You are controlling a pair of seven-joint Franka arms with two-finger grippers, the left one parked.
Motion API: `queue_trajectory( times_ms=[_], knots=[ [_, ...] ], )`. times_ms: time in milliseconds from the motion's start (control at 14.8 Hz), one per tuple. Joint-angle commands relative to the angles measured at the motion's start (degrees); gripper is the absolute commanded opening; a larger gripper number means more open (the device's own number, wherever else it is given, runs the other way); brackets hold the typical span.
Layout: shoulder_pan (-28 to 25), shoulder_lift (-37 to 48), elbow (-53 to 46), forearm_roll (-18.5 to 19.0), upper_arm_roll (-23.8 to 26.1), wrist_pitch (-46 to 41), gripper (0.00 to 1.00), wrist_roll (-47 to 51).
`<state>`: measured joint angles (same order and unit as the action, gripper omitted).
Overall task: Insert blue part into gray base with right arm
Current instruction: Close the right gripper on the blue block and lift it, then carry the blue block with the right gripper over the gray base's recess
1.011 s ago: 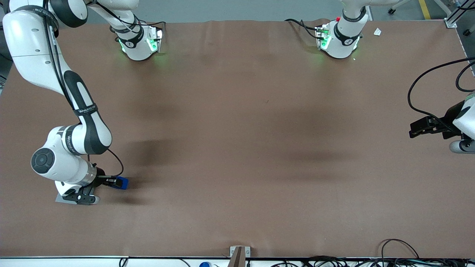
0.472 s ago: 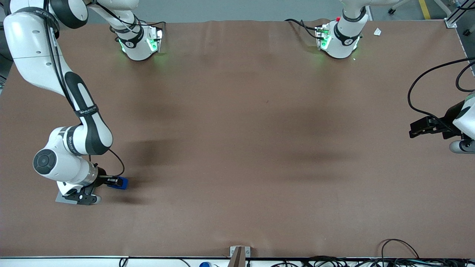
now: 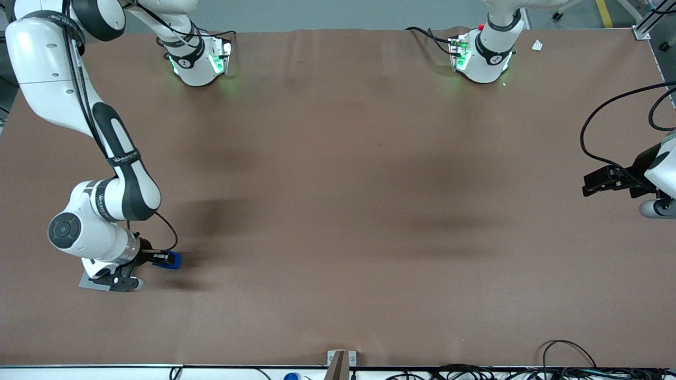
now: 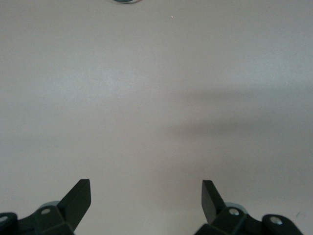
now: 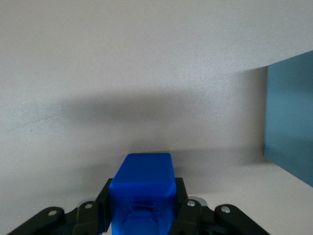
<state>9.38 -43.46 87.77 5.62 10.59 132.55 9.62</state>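
Note:
My right arm's gripper (image 3: 167,259) is shut on the bright-blue part (image 3: 174,260) and holds it low over the brown table at the working arm's end. The gray base (image 3: 85,282) lies beside it, mostly hidden under the arm's wrist, with only a corner showing. In the right wrist view the blue part (image 5: 143,188) sits between the black fingers (image 5: 103,200) of the gripper (image 5: 143,198). A flat gray-blue face of the base (image 5: 292,117) shows beside it, apart from the part.
The two arm bases (image 3: 199,60) (image 3: 483,58) stand at the table edge farthest from the front camera. Black cables (image 3: 607,126) loop at the parked arm's end. A small metal bracket (image 3: 340,359) sits at the nearest edge.
The gripper with the blue part has shifted very slightly toward the gray base. Nothing else has moved.

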Motion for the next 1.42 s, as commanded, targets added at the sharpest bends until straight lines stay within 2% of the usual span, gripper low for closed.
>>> queue_trajectory(
  times_ms=[0,337,607,944,1079,1348],
  knots=[
    [0.5,0.7,-0.8,0.1,0.4,-0.4,0.01,-0.2],
    [3.6,1.5,-9.7,-0.1,0.6,-12.7,0.01,-0.3],
    [6.1,1.5,-13.3,0.4,0.7,-18.4,0.01,-0.3],
    [6.8,0.8,-15.7,1.5,0.1,-18.3,0.00,-2.1],
    [7.0,0.6,-16.0,4.8,0.2,-17.8,0.00,-2.7],
    [8.4,-0.9,-17.0,5.2,0.2,-16.3,0.00,-6.5]
  ],
)
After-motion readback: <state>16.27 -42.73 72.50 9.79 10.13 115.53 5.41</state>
